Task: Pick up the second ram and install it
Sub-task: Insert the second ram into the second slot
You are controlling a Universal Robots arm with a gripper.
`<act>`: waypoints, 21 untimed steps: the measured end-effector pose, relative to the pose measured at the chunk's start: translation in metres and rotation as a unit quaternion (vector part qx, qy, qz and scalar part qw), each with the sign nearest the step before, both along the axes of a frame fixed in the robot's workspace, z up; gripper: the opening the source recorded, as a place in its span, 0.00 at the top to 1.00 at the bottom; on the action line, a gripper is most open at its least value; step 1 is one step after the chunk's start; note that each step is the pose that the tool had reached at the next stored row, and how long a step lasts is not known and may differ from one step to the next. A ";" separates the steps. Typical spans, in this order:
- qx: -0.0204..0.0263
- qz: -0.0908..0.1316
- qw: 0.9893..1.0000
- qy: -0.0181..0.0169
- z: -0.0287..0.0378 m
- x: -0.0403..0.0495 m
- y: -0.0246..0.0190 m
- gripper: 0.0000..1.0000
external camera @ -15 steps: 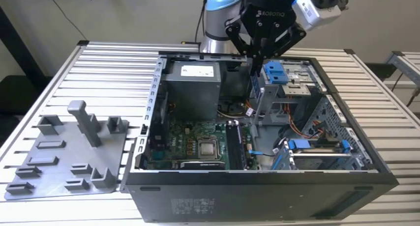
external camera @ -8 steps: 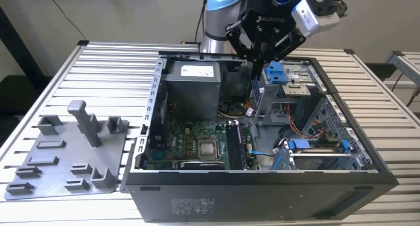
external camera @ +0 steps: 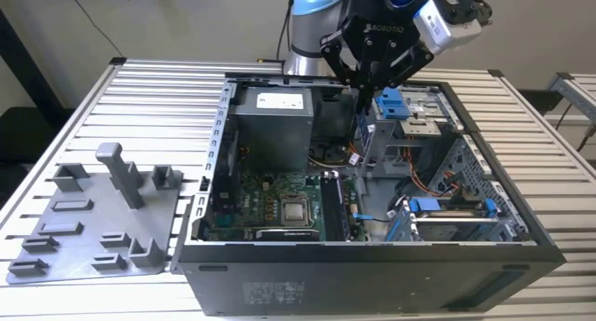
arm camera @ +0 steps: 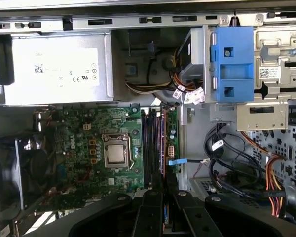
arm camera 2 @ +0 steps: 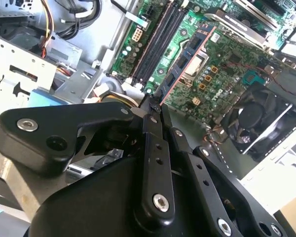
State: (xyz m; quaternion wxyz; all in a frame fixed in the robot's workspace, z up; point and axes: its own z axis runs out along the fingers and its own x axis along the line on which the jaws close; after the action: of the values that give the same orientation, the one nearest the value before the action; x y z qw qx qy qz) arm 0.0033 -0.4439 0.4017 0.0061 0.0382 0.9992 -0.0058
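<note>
Power supply (arm camera: 54,96): a pale label (arm camera: 54,69) with rows of small print and marks is carried; the words cannot be made out.
Sticker (arm camera: 271,72): set on the metal cage, past the blue bracket (arm camera: 232,64) from the power supply; a code pattern is shown.
Cable tags (arm camera: 190,94): hung just beside the drive cage; print too small.
Second ram (arm camera 2: 187,61): gripped by the pincer (arm camera 2: 153,104); no lettering is made out.

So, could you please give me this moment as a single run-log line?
hand: shut on second ram | place: over open case, above motherboard memory slots | ram: not yet seated
</note>
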 end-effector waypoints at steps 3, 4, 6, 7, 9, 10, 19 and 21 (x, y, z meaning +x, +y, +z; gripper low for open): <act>0.000 0.000 1.000 0.000 -0.0024 0.0002 -0.0008 0.86; 0.000 0.000 1.000 0.000 -0.0034 0.0003 -0.0013 0.86; 0.000 0.000 1.000 0.000 -0.0056 0.0005 -0.0025 0.86; 0.000 0.000 1.000 0.000 -0.0066 0.0007 -0.0032 0.86; 0.000 0.000 1.000 0.000 -0.0088 0.0010 -0.0043 0.86; 0.000 0.000 1.000 0.000 -0.0100 0.0012 -0.0048 0.86; 0.000 0.000 1.000 0.000 -0.0151 0.0014 -0.0056 0.86; 0.000 0.000 1.000 0.000 -0.0153 0.0014 -0.0055 0.86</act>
State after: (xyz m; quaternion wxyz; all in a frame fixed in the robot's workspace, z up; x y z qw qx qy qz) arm 0.0047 -0.4495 0.3864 0.0061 0.0382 0.9992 -0.0060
